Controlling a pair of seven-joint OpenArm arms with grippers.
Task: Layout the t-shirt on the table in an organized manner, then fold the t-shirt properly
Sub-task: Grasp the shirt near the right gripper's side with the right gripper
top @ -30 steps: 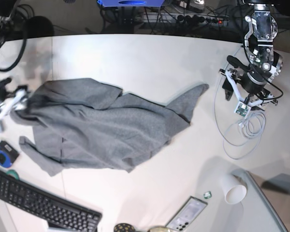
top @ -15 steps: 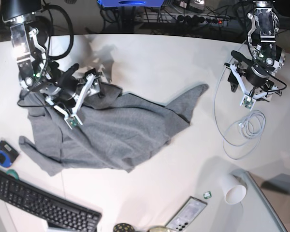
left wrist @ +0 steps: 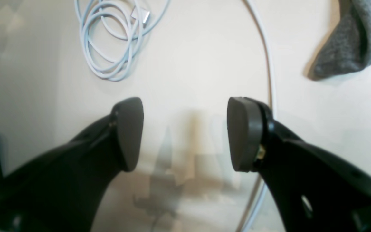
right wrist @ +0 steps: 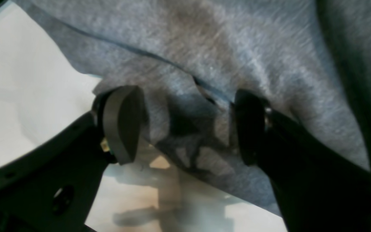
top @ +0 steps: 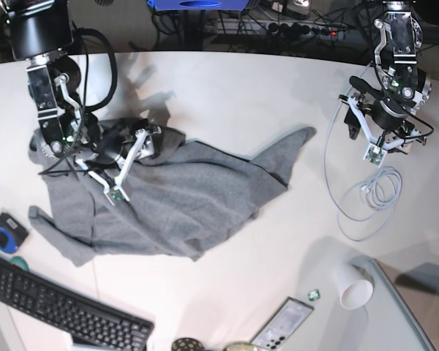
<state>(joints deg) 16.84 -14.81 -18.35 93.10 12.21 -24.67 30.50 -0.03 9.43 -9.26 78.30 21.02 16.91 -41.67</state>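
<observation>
The grey t-shirt (top: pixel 168 197) lies crumpled on the left half of the white table (top: pixel 241 95), one corner pointing right. My right gripper (top: pixel 128 157) hangs low over the shirt's upper left part. In the right wrist view this gripper (right wrist: pixel 185 125) stands open, with a raised fold and seam of the t-shirt (right wrist: pixel 224 48) between its fingers. My left gripper (top: pixel 380 139) is at the far right, well away from the shirt. In the left wrist view that gripper (left wrist: pixel 185 132) is open over bare table (left wrist: pixel 198 64), with only a tip of the t-shirt (left wrist: pixel 349 42) at the top right.
A coiled white cable (top: pixel 373 194) lies below the left gripper, also the cable (left wrist: pixel 114 42). A white paper cup (top: pixel 355 287), a phone (top: pixel 282 325), a black keyboard (top: pixel 66 307) and a blue round thing (top: pixel 6 232) sit along the front. A glass corner panel (top: pixel 406 307) is at the front right.
My right arm swung in from the left edge onto the shirt's upper left part and then settled slightly lower. The left arm shifted a little at first, then held still.
</observation>
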